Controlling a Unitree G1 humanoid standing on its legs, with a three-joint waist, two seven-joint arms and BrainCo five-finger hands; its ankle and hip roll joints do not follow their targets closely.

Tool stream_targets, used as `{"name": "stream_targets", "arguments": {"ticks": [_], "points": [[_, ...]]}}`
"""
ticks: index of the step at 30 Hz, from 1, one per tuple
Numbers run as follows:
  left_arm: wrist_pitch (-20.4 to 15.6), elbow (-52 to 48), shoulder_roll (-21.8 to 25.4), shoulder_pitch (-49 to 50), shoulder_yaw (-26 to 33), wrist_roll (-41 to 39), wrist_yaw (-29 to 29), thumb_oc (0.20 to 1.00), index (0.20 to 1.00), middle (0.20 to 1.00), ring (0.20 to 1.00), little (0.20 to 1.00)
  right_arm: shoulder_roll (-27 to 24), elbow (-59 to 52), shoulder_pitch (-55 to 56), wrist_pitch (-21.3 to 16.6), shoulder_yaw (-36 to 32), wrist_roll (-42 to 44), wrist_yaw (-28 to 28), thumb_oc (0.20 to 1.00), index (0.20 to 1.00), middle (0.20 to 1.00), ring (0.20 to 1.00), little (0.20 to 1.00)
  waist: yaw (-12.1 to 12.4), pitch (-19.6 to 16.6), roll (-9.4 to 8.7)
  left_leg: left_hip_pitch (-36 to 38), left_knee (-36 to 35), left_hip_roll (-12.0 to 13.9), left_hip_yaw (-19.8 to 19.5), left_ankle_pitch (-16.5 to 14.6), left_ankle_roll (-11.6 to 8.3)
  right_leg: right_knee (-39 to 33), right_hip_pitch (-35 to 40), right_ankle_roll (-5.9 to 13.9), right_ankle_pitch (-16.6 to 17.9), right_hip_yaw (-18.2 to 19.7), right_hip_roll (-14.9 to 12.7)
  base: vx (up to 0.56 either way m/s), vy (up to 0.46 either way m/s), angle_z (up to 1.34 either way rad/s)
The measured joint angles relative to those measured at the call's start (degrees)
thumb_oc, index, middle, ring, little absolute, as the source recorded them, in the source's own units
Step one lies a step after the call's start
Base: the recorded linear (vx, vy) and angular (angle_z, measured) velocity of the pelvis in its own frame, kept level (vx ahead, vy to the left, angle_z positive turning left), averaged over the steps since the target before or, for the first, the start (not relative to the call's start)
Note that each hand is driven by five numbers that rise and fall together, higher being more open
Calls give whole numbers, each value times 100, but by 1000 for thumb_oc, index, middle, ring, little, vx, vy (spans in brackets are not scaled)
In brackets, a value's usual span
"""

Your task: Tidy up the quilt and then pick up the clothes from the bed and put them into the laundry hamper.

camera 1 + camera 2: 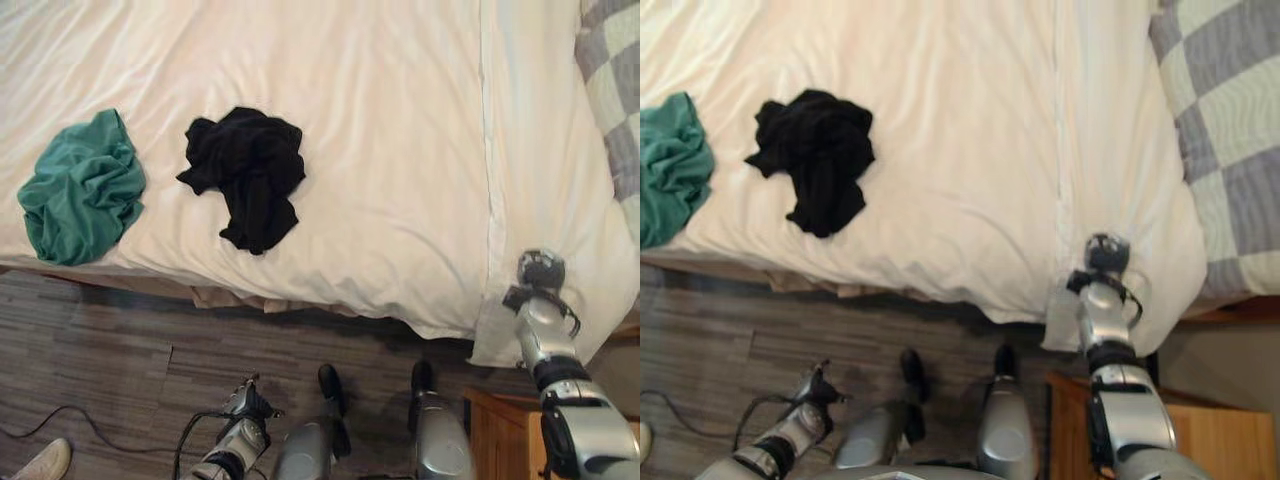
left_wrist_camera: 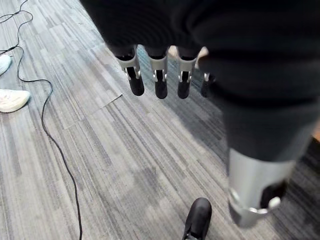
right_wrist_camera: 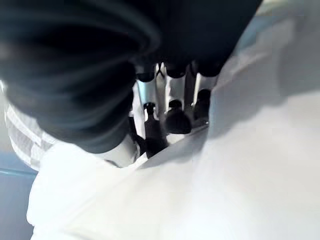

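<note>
The white quilt (image 1: 380, 150) covers the bed. A crumpled black garment (image 1: 248, 175) lies on it near the front edge, and a green garment (image 1: 85, 190) lies at the front left corner. My right hand (image 1: 541, 270) is moving at the quilt's front right corner. In the right wrist view its fingers (image 3: 175, 107) curl down onto a fold of the white quilt (image 3: 240, 165). My left hand (image 1: 245, 400) hangs low over the floor, away from the bed, with its fingers (image 2: 160, 75) straight and holding nothing.
A grey and white checked cover (image 1: 610, 80) lies at the bed's far right. A wooden bedside cabinet (image 1: 500, 430) stands by my right arm. A person's white shoe (image 1: 40, 462) shows on the grey wood-pattern floor (image 1: 110, 350) at the lower left.
</note>
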Motion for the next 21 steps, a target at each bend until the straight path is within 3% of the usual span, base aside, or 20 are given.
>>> {"name": "stream_targets", "arguments": {"ticks": [3, 4, 5, 7, 8, 10, 11, 12, 13, 14, 16, 17, 18, 19, 21], "points": [[11, 101, 45, 157, -31, 63, -11, 1000, 1000, 1000, 1000, 1000, 173, 367, 838, 47, 15, 32, 173, 200, 200, 200, 200, 200, -112, -255, -217, 176, 0, -17, 51, -142, -9, -149, 227, 31, -13, 18, 14, 14, 150, -8], [18, 118, 87, 161, -48, 80, -44, 1000, 1000, 1000, 1000, 1000, 239, 720, 1091, 237, 22, 25, 239, 200, 200, 200, 200, 200, -194, -333, -302, 193, 0, -30, 116, -154, 0, -164, 225, 71, 8, 37, 45, -74, 134, -17], [17, 149, 105, 149, -39, 132, -59, 1000, 1000, 1000, 1000, 1000, 367, 1214, 1430, 537, 80, 4, 262, 1000, 1000, 1000, 1000, 1000, -219, -358, -341, 225, -1, -40, 184, -166, 14, -220, 280, 122, 72, 78, 61, -132, 144, -24], [18, 184, 156, 32, -19, 277, -113, 1000, 1000, 1000, 1000, 1000, 708, 2070, 2290, 1187, 467, -53, 368, 1000, 1000, 1000, 1000, 1000, -359, -365, -341, 435, 3, -54, 506, -234, 108, -342, 390, 150, 344, 109, 165, -142, 78, -70], [17, 233, 203, 62, 22, 277, -138, 1000, 1000, 1000, 1000, 1000, 762, 2228, 2415, 1287, 739, -108, 430, 1000, 1000, 1000, 1000, 1000, -335, -368, -287, 473, -9, 179, 765, -278, 162, -489, 414, 200, 542, 23, 267, -56, -21, -107], [-2, 273, 302, 28, 169, 277, -162, 1000, 1000, 1000, 1000, 1000, 855, 2257, 2636, 1377, 1032, -327, 550, 1000, 1000, 1000, 1000, 1000, -332, -429, -216, 530, -19, 418, 959, -379, 116, 110, 304, 98, 221, -322, 402, -9, -94, -89], [-2, 271, 329, 7, 172, 277, -164, 1000, 1000, 1000, 1000, 1000, 860, 2251, 2723, 1373, 1030, -331, 586, 1000, 1000, 1000, 1000, 1000, -332, -555, -272, 450, -31, 410, 971, -361, 93, 85, 382, 136, 131, -318, 370, -24, -137, -56], [-9, 137, 350, 33, 194, 271, -180, 1000, 1000, 1000, 1000, 1000, 862, 2103, 2733, 1444, 1180, -487, 593, 1000, 1000, 1000, 1000, 1000, -238, -609, -307, 458, -7, 397, 1094, -304, 26, 32, 521, 21, -146, -442, 367, -58, -90, -46], [-34, 47, 336, 135, 242, 267, -179, 1000, 1000, 1000, 1000, 1000, 853, 1969, 2726, 1447, 1327, -588, 586, 1000, 1000, 1000, 1000, 1000, -126, -677, -349, 455, -3, 386, 1206, -294, -19, -368, 641, -12, -171, -372, 421, -132, -26, -59], [-58, 11, 203, 214, 291, 242, -169, 1000, 1000, 1000, 1000, 1000, 800, 1834, 2518, 1362, 1414, -782, 613, 1000, 1000, 1000, 1000, 1000, -72, -715, -249, 427, 1, 451, 1239, -202, -96, -859, 847, 36, -39, -328, 531, -186, 6, -30], [-159, -29, -77, 188, 287, 138, -177, 1000, 1000, 1000, 1000, 1000, 651, 1661, 2355, 1289, 1612, -1016, 621, 1000, 1000, 1000, 1000, 1000, 0, -703, -2, 30, 501, 539, 907, -200, -151, -1102, 831, -75, 137, -297, 598, -242, 74, 17], [-232, -40, -238, 222, 291, 43, -183, 1000, 1000, 1000, 1000, 1000, 537, 1671, 2142, 1241, 1655, -1161, 629, 1000, 1000, 1000, 1000, 1000, 144, -695, 120, -191, 753, 610, 644, -94, -282, -1082, 764, -235, 233, -332, 488, -168, 95, 18], [-250, -25, -314, 191, 284, 43, -196, 1000, 1000, 1000, 1000, 1000, 456, 1698, 2025, 1244, 1743, -1242, 643, 1000, 1000, 1000, 1000, 1000, 159, -660, 66, -280, 887, 569, 525, -3, -451, -1104, 751, -317, 288, -386, 395, -132, 250, 35], [-244, -11, -378, 311, 275, 39, -273, 1000, 1000, 1000, 1000, 1000, 372, 1648, 1899, 1223, 1810, -1362, 650, 1000, 1000, 1000, 1000, 1000, 148, -651, 76, -333, 1023, 577, 518, -7, -489, -1197, 876, -337, 335, -462, 295, -81, 305, 32], [-243, 141, -334, 367, 258, 49, -267, 1000, 1000, 1000, 1000, 1000, 263, 1718, 1779, 1229, 1887, -1505, 705, 1000, 1000, 1000, 1000, 1000, 167, -665, 103, -171, 967, 881, 417, -127, -660, -1375, 1028, -313, 485, -522, 215, -72, 398, 20]]}}
